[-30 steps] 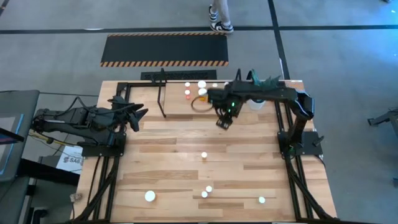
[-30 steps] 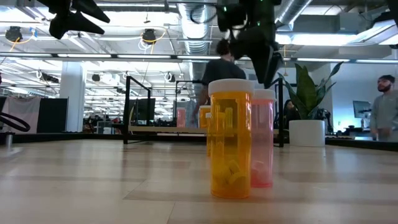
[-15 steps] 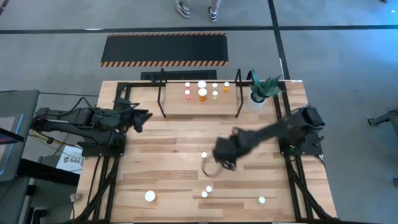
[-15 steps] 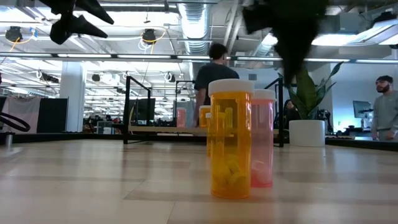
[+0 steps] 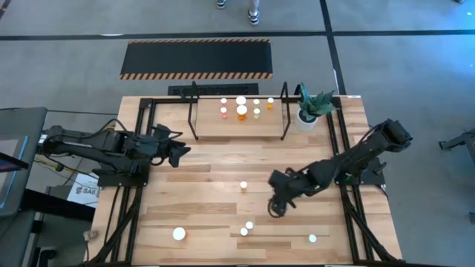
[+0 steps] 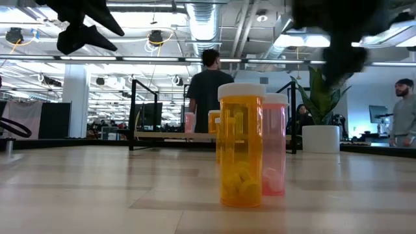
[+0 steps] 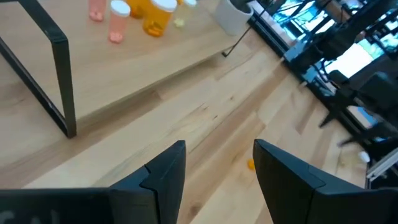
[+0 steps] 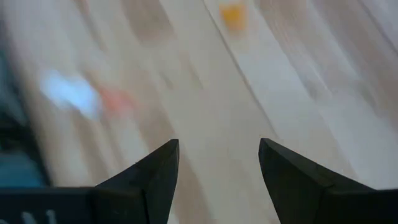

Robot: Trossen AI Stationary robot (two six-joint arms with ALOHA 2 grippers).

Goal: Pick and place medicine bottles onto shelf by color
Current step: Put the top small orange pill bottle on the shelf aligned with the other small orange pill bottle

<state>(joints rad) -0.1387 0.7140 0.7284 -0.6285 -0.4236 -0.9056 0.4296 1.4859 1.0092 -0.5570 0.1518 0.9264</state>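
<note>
- Two arms: left gripper (image 5: pixel 180 153), right gripper (image 5: pixel 276 202), both empty with fingers apart.
- Seven bottles (image 5: pixel 242 112) on one shelf (image 5: pixel 215 127), beyond both grippers.
- Five bottles (image 5: pixel 243 185) loose on the table (image 5: pixel 193 193): one just left of the right gripper, four nearer the front edge.
- One plant (image 5: pixel 310 108).
- One mat (image 5: pixel 197 58).
- Three people (image 6: pixel 208 91) in the low view.

Pale wood-plank table (image 5: pixel 208 170), thin black metal-rod shelf (image 5: pixel 194 119), glossy translucent plastic medicine bottles (image 6: pixel 241 146), smooth white caps.
</note>
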